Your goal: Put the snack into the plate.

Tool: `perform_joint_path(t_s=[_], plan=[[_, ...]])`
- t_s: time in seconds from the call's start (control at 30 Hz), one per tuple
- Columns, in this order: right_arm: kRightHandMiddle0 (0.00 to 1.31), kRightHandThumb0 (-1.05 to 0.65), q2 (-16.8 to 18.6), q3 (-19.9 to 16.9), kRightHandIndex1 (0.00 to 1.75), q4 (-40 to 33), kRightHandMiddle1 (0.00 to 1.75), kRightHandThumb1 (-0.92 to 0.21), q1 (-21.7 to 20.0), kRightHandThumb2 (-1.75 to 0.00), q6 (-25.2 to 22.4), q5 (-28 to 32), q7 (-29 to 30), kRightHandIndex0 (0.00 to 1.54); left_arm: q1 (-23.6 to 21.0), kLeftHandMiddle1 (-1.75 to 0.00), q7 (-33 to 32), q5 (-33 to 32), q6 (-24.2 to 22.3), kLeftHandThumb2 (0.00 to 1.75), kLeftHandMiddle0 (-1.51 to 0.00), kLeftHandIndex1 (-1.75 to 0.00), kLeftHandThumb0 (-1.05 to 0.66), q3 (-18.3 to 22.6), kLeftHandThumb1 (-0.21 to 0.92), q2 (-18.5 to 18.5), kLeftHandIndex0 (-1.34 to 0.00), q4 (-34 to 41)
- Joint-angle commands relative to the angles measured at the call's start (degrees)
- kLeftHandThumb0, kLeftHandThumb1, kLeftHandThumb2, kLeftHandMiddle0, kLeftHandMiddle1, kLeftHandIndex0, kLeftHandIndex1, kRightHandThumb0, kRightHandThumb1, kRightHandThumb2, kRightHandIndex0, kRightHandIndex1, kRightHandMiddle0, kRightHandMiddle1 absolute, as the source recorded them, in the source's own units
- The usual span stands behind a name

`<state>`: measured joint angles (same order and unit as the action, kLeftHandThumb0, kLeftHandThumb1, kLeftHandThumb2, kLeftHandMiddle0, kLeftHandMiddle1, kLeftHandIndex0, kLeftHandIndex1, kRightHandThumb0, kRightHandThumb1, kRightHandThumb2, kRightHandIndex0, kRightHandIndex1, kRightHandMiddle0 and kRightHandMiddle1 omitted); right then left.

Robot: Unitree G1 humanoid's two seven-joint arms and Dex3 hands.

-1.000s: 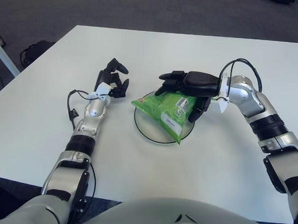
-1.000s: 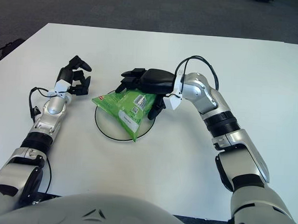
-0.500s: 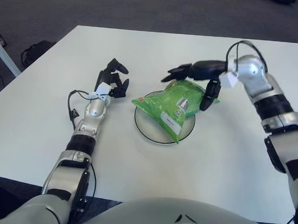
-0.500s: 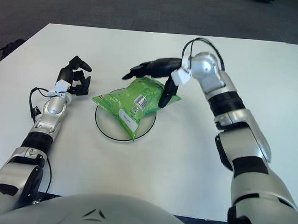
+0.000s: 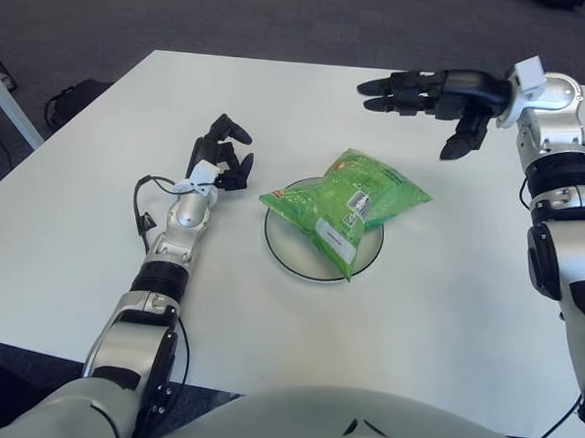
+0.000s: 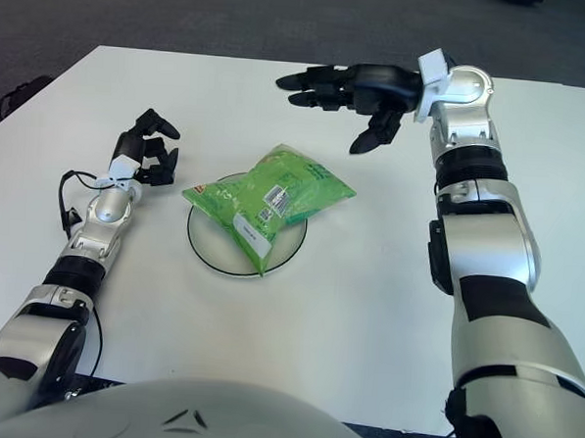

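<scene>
- The green snack bag lies across the plate, its corners hanging over the rim, well below and left of the right hand's fingertips.
- Right hand hovers with its fingers splayed, holding nothing.
- Left hand shows just left of the plate, fingers loosely curled, empty.
- The bag looks light, puffy and crinkly, probably slick. I'd pinch a sealed edge, not the middle.

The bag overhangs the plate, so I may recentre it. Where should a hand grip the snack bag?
Probably the snack bag's right end, which juts past the plate, taken from the right by the right hand with fingers above and below; it is flat and nothing crowds that side.
</scene>
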<state>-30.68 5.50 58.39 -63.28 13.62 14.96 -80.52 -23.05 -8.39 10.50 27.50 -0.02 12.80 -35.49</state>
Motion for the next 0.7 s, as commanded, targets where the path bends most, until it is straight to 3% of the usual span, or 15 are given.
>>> perform_joint_path(t_s=[0.0, 0.13, 0.23, 0.33, 0.43, 0.6, 0.67], plan=[[0.01, -0.94, -0.5, -2.2, 0.00, 6.1, 0.02, -0.60, -8.8, -0.52, -22.4, 1.5, -4.2, 0.00, 8.4, -1.75, -0.7, 0.7, 0.3, 1.10, -1.05, -1.75, -0.42, -1.0, 0.49, -1.7, -0.47, -6.2], [0.00, -0.98, -2.5, -3.6, 0.00, 4.8, 0.01, -0.67, -6.4, -0.47, -23.7, 1.3, -2.8, 0.00, 8.3, -1.75, -0.3, 0.3, 0.6, 1.10, -1.06, -1.75, -0.42, -0.9, 0.49, -1.7, -0.47, -6.6], [0.00, -1.02, -4.3, -8.3, 0.00, 5.9, 0.00, -0.82, -3.6, -0.35, -25.3, 3.9, -1.7, 0.00, 8.1, -1.75, -0.2, 0.1, 1.0, 1.10, -1.06, -1.75, -0.43, -0.9, 0.49, -1.7, -0.47, -7.2], [0.00, -1.04, -4.8, -13.1, 0.00, 7.3, 0.00, -0.89, -3.2, -0.30, -28.5, 6.6, -0.1, 0.00, 7.9, -1.75, -0.4, 0.2, 1.5, 1.10, -1.07, -1.75, -0.43, -0.8, 0.49, -1.7, -0.47, -7.7], [0.00, -1.05, -3.5, -15.6, 0.00, 9.0, 0.00, -0.91, -3.5, -0.28, -28.6, 7.1, 2.2, 0.00, 7.8, -1.75, -0.6, 0.3, 1.7, 1.11, -1.08, -1.75, -0.43, -0.8, 0.48, -1.7, -0.48, -8.1], [0.00, -0.95, -2.9, -18.2, 0.03, 10.9, 0.00, -0.85, -2.5, -0.24, -25.6, 6.3, 5.8, 0.06, 7.6, -1.75, -0.8, 0.4, 2.0, 1.11, -1.10, -1.75, -0.43, -0.7, 0.48, -1.6, -0.48, -8.7], [0.00, -0.88, -2.6, -18.4, 0.09, 10.1, 0.07, -0.80, 0.0, -0.29, -21.4, 4.6, 12.2, 0.15, 7.4, -1.75, -1.0, 0.5, 2.3, 1.12, -1.11, -1.75, -0.43, -0.8, 0.48, -1.5, -0.48, -9.0]])
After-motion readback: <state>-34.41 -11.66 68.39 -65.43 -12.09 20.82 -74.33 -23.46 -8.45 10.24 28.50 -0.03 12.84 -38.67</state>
